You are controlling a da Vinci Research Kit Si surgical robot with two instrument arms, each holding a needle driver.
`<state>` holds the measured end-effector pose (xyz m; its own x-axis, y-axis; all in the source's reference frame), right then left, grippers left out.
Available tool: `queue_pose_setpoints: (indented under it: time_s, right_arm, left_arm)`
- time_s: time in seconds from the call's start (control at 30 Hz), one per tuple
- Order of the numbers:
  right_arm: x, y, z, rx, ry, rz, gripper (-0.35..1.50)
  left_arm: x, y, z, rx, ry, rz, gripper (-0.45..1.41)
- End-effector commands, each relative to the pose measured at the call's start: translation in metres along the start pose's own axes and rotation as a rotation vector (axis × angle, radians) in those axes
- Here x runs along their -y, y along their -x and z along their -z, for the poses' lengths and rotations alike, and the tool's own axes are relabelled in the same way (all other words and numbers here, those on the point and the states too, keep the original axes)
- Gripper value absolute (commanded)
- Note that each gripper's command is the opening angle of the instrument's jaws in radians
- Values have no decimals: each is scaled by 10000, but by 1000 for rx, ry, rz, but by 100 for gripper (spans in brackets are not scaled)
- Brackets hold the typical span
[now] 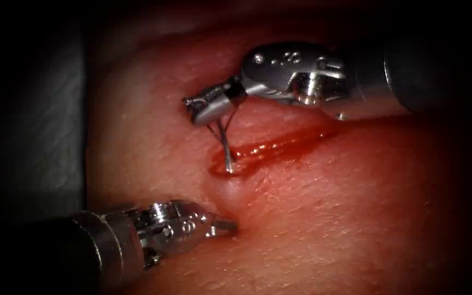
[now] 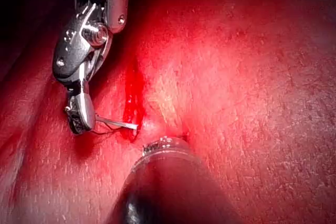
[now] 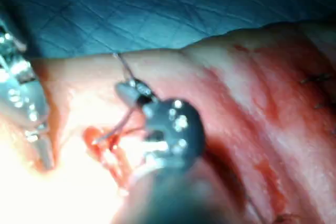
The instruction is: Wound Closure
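The right arm's steel needle driver point(image 1: 206, 106) clamps the thin curved silver needle point(image 1: 226, 147) near its blunt end, tip sunk into the wet red cut point(image 1: 269, 150) in the pink pork tissue point(image 1: 356, 218). The left arm's tool point(image 1: 222, 225) presses the tissue just below the cut's left end, seemingly to steady it; whether its jaws are parted I cannot tell.

The right tool point(image 3: 131, 92) grips the needle point(image 3: 119, 125) entering the cut point(image 3: 107, 150).

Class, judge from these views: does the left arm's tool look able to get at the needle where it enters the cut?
Probably yes. The left tool presses the tissue just below the cut, with bare tissue between it and the needle, which the right tool holds near its upper end.
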<state>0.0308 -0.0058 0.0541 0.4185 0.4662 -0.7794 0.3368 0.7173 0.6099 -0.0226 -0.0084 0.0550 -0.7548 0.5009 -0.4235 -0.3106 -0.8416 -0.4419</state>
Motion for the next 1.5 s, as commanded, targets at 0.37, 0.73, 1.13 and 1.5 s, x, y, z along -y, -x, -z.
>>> queue_pose_setpoints:
  time_s: [0.37,0.73,1.13,1.5]
  right_arm:
    - [7,30,-28,-114,-123,-104,-35]
    - [11,32,-28,-188,-113,-351,-35]
    - [25,44,-40,-268,-58,-586,-35]
    - [30,48,-45,-321,-100,-716,-35]
  left_arm:
    - [-2,1,-9,0,4,-2,-18]
    - [-1,1,-8,0,6,-4,-18]
    - [0,2,-6,0,8,-6,-20]
    - [2,4,-5,-1,12,-10,-20]
